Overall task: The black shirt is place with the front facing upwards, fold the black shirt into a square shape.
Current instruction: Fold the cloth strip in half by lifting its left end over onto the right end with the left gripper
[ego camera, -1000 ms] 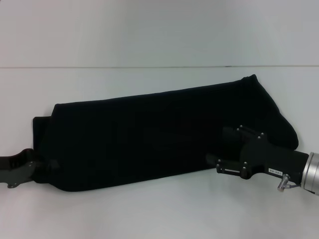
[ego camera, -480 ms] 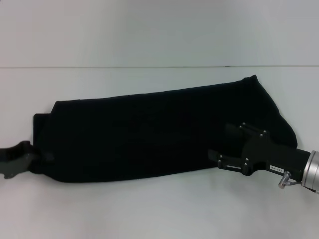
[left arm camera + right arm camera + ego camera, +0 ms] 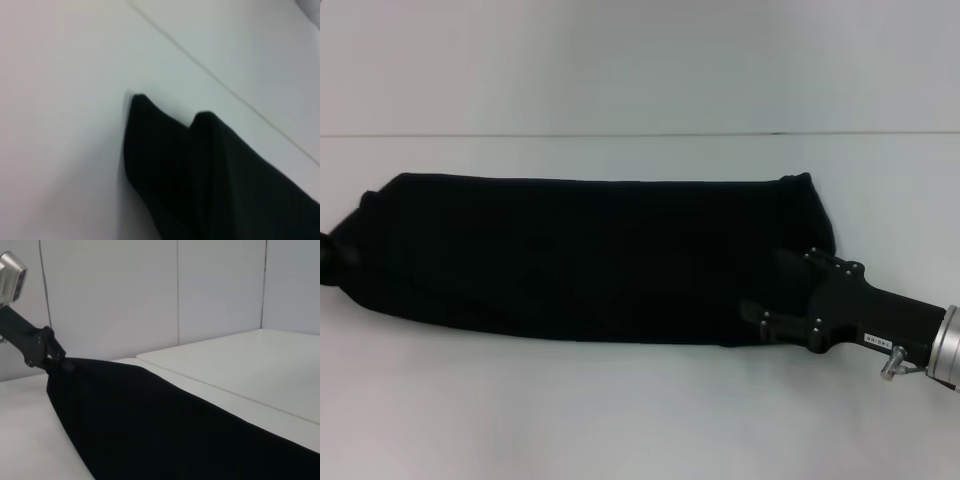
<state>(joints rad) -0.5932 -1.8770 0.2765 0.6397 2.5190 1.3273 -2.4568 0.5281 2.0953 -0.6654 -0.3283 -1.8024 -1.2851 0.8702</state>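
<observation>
The black shirt (image 3: pixel 580 260) is folded into a long band stretched taut across the white table, with no lettering showing. My left gripper (image 3: pixel 330 262) is at the far left edge of the head view, shut on the shirt's left end. The right wrist view shows it (image 3: pixel 59 361) pinching that end of the cloth (image 3: pixel 175 430). My right gripper (image 3: pixel 752 318) is at the shirt's lower right end, its fingertips above the cloth and wide open. The left wrist view shows two folded shirt corners (image 3: pixel 200 175) against the table.
The white table (image 3: pixel 620 420) stretches out in front of and behind the shirt, with a thin seam line (image 3: pixel 620 135) across its far part. Pale wall panels (image 3: pixel 125 290) stand behind the table in the right wrist view.
My left gripper has moved left to the frame edge, pulling the shirt's left end with it. The shirt has gone from a slack slanted shape to a long taut band. The right gripper has barely moved.
</observation>
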